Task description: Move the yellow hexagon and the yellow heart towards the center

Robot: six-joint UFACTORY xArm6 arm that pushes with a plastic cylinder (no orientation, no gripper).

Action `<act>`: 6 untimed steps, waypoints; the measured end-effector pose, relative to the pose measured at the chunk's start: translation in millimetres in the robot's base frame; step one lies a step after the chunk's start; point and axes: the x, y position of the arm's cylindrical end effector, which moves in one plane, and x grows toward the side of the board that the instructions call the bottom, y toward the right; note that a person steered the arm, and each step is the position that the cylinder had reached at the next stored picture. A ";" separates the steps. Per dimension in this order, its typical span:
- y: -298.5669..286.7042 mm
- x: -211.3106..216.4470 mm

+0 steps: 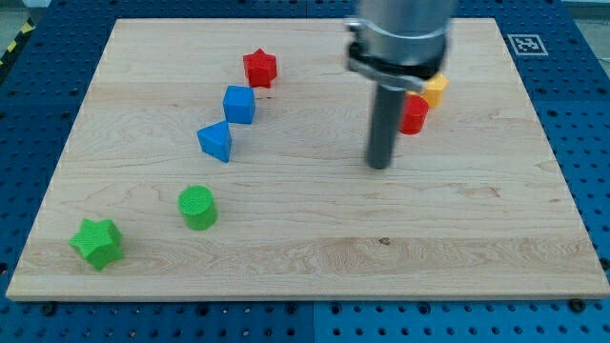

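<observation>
Pale wood grain covers the desk, and we take our tip as the landmark for everything on it. We carry no pincer, only the straight dark rod, so nothing is held and nothing can open or close; our tip stands on bare wood, touching no block. Up and toward the view's right from our tip, near it, sits a red block whose shape is partly hidden by the rod. Just beyond that, touching or nearly touching it, a yellow block shows; we cannot tell whether it is the hexagon or the heart, and a bit of a second yellow piece is visible between it and the rod. Toward the view's left of our tip, well apart, lie a blue cube and a blue wedge-like block, with a red star above them. Farther left and lower are a green cylinder and a green star.
</observation>
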 end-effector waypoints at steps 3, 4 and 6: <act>103.5 -61.0; 98.9 -100.4; 61.1 -122.8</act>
